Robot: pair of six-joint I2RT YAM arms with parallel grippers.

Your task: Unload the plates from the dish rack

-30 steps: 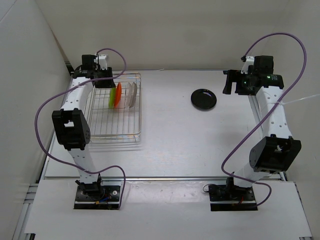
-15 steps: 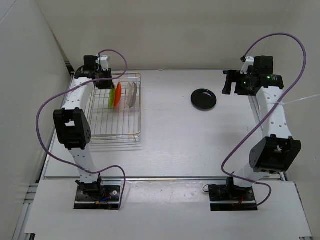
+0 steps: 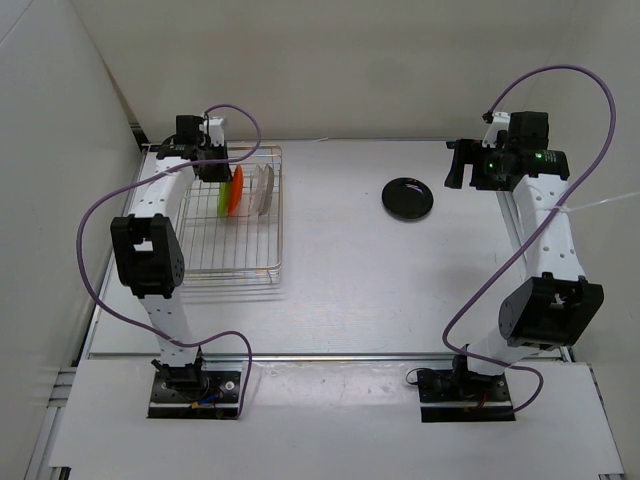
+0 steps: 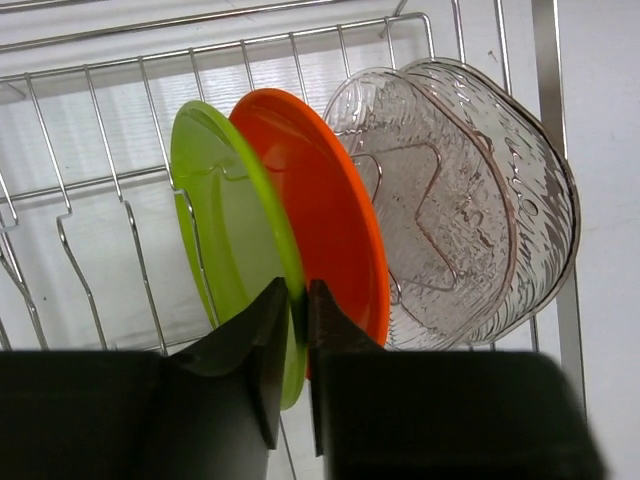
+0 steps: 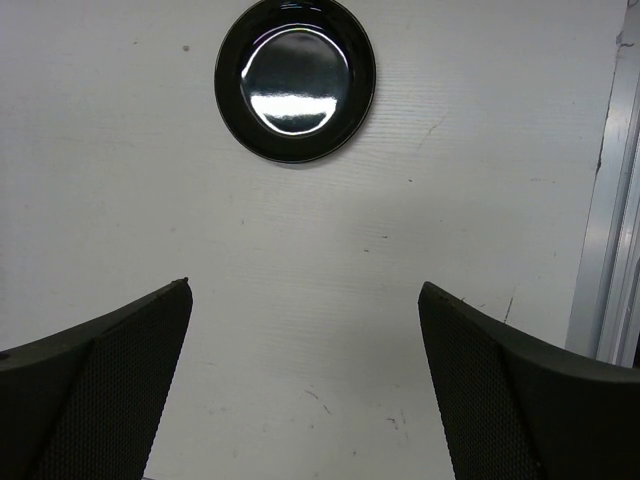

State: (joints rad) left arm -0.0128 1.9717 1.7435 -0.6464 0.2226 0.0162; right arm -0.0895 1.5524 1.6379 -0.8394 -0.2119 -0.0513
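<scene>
Standing on edge in the far part of the dish rack (image 3: pixel 232 250), by the desk's (image 3: pixel 350 290) left border, are the lime green plate (image 4: pixel 225 220), the orange plate (image 4: pixel 320 200) and the clear plates (image 4: pixel 470 200). They stand in a row, green leftmost. The left end effector (image 4: pixel 297 330) is narrowed onto the green plate's upper rim, one finger on each face. A broad stretch of white desk separates the rack from the glossy black plate (image 5: pixel 295 80), which lies flat toward the far right. The right end effector (image 5: pixel 305 290) hangs over the desk near it, spread wide, holding nothing.
</scene>
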